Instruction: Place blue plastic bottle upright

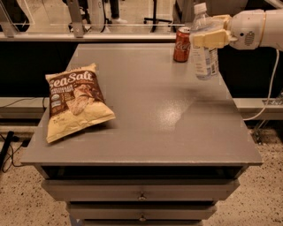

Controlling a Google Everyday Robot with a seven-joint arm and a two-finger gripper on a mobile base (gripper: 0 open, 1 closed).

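Grey table [150, 128] carries a chip bag [75, 101] lying flat at the left and a red can [181, 44] standing at the back right. Just right of the can, and apart from it, is the bottle [205, 64], near the table's right edge. The gripper [205, 38] reaches in from the right with its fingers pinched on the bottle's upper body, just below the shoulder. The bottle hangs close to upright, and its base looks just clear of the top, though contact is hard to judge.

Handling, as a judgement: thin clear plastic like this is light and gives under pressure, so a hard squeeze would dent the wall, and the smooth sides could slip in a loose grip. The fill level is not visible, so the weight is uncertain. A high hold suits the job — the body hangs plumb below the fingers and the base can meet the table flat. Tall and narrow, it would tip easily if let go while leaning, and the table edge is near.

Looks: pale bluish see-through walls, a white screw cap [200, 8] and a white-and-blue label around the middle. It stands taller than the can.
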